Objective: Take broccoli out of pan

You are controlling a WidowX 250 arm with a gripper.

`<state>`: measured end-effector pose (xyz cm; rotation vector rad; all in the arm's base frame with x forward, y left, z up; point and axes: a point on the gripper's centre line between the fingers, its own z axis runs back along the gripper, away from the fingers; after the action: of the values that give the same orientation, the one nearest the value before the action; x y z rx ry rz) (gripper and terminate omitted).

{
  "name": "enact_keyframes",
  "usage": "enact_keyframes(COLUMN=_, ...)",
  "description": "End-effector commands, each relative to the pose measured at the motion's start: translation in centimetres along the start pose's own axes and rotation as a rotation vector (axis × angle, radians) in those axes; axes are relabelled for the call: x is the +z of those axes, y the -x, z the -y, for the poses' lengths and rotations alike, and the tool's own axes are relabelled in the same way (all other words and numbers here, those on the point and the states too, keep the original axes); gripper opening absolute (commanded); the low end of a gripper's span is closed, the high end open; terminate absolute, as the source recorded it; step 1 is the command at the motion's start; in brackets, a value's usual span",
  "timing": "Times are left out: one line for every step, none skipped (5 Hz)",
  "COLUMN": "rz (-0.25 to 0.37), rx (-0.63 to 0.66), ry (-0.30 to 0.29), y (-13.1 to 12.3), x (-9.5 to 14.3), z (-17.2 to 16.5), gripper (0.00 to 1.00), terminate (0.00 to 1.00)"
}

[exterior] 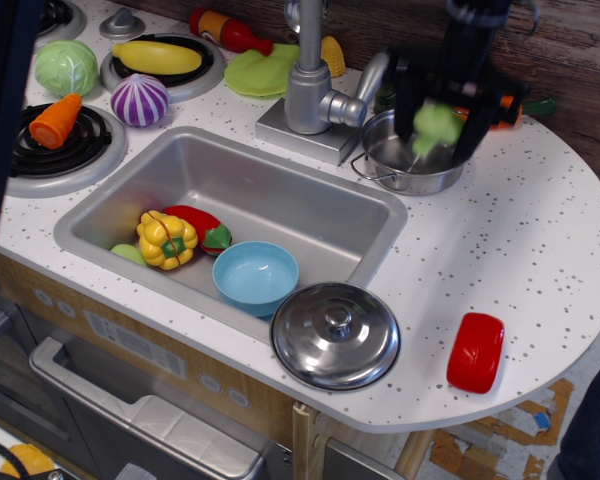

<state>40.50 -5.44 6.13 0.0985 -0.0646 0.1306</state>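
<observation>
My gripper (438, 122) is shut on the small light-green broccoli (436, 125) and holds it in the air above the right rim of the pan. The gripper and broccoli are blurred by motion. The pan (392, 161), a shiny round steel pot, stands on the white speckled counter just right of the faucet (310, 85); its inside looks empty.
A sink (230, 215) holds a yellow pepper (166, 240), a red pepper (197, 225) and a blue bowl (255, 277). A steel lid (335, 335) lies at the front. A red block (476, 351) lies right. An orange carrot (500, 112) is behind the gripper. Lettuce leaf (262, 70), cabbage (66, 66), purple onion (140, 100) sit at the back left.
</observation>
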Motion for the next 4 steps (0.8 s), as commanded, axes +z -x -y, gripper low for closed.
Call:
enact_keyframes(rz=0.142, rx=0.048, ry=0.056, y=-0.1, x=0.9, z=1.9, gripper=0.00, terminate=0.00)
enact_keyframes(rz=0.161, rx=0.047, ry=0.061, y=-0.1, x=0.1, z=2.8, gripper=0.00, terminate=0.00)
enact_keyframes(rz=0.175, rx=0.050, ry=0.062, y=0.1, x=-0.1, z=3.1, gripper=1.00, terminate=0.00)
enact_keyframes(rz=0.170, rx=0.062, ry=0.066, y=0.5, x=-0.3, z=3.1, gripper=1.00, terminate=0.00)
